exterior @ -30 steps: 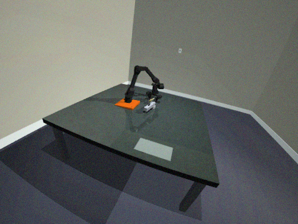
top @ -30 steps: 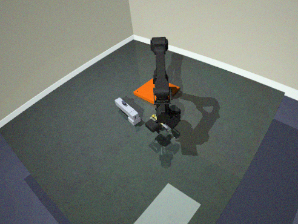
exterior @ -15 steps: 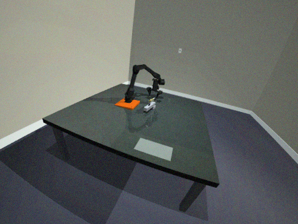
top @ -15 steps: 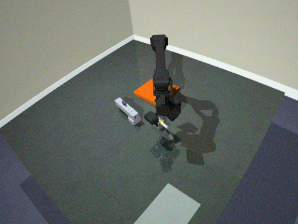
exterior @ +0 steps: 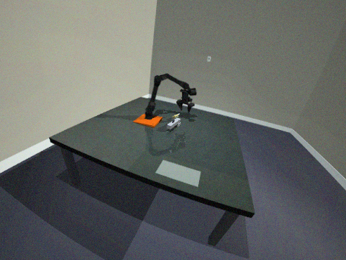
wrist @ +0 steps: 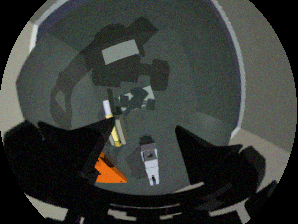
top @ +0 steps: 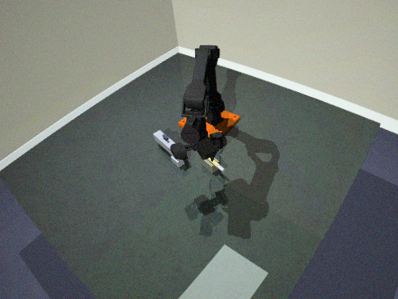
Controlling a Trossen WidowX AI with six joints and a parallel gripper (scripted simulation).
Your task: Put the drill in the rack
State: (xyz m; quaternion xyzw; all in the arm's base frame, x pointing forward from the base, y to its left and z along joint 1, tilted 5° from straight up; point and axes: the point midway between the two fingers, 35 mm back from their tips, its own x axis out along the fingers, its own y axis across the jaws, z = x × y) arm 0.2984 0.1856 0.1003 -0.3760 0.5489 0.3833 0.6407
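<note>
Slim yellow drill with whitish tip [top: 215, 163] [exterior: 176, 116] [wrist: 115, 135] appears laid along small beige rack [top: 209, 165] [wrist: 122, 132] on dark bench [top: 121, 182] [exterior: 116, 140], right of long pale block [top: 158, 135] [exterior: 173, 124] [wrist: 152, 172] in top view; black hand [top: 192, 149] [exterior: 186, 111] [wrist: 147, 124] wide open above, gripping nothing. Drill probably light, stiff; smooth tip may slip or roll, so any regrip best mid-body, across yellow part
</note>
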